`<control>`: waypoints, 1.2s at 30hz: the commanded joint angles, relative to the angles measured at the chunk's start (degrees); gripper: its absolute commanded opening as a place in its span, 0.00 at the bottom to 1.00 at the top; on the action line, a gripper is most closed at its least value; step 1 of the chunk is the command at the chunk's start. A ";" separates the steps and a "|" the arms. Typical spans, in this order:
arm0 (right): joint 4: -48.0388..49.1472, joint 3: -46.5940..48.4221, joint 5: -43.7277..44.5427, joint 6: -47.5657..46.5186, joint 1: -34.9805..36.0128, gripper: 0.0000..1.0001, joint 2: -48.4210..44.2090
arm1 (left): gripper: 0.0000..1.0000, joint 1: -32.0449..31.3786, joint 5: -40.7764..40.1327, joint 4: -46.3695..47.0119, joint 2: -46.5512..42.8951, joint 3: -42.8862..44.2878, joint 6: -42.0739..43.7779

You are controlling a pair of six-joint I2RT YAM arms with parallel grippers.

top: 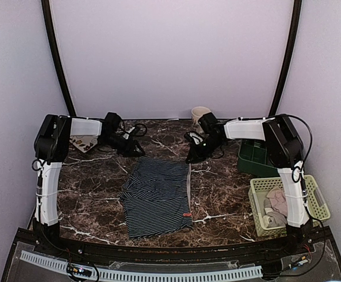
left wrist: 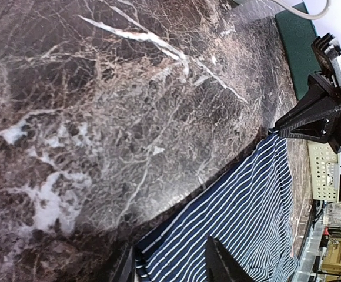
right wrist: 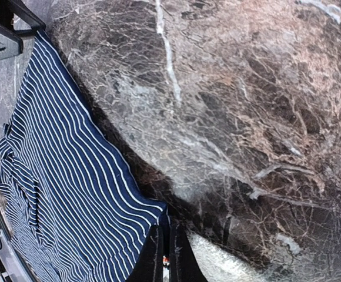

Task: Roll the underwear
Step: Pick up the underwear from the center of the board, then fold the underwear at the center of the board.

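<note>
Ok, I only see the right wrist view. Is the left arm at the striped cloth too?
Observer: Yes. The left gripper is over the other far corner of the dark navy, white-striped cloth underwear, its jaws open with stripes showing between them.
Operator: And the rest of the cloth?
Observer: The top view shows it spread out in the middle of the dark marble table, not yet rolled.
Operator: Anything else to roll?
Observer: A dusty pink and cream cloth garment lies in the pale yellow-green plastic basket at the table's near right.
</note>
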 commanded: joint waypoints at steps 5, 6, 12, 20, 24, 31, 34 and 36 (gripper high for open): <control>1.04 1.24 -1.43 0.09 -0.46 0.00 0.07 | 0.30 -0.89 2.07 -2.88 2.04 1.36 1.34; 1.07 1.19 -1.37 0.12 -0.46 0.00 0.04 | 0.25 -0.93 1.66 -2.69 2.15 1.62 1.08; 2.32 0.13 -0.65 0.70 -0.53 0.00 -1.75 | 0.04 -0.82 -1.09 -2.18 2.07 4.72 -0.73; 4.59 1.52 1.55 1.30 -1.74 0.00 -5.23 | 0.00 0.38 -2.60 -1.10 0.07 10.63 -1.53; 5.27 2.35 0.43 0.62 -1.96 0.00 -6.92 | 0.00 0.40 0.64 -1.81 -2.55 11.34 0.55; 10.86 -5.53 -7.49 0.83 -0.73 0.00 -11.64 | 0.00 0.30 3.85 0.37 -11.17 2.16 3.60; 11.72 -9.54 -9.25 0.06 0.30 0.00 -12.99 | 0.00 0.21 5.37 3.88 -15.81 -4.93 3.27; 11.65 -11.72 -9.96 -0.68 0.96 0.00 -13.81 | 0.00 -0.18 6.21 5.37 -18.66 -9.67 3.21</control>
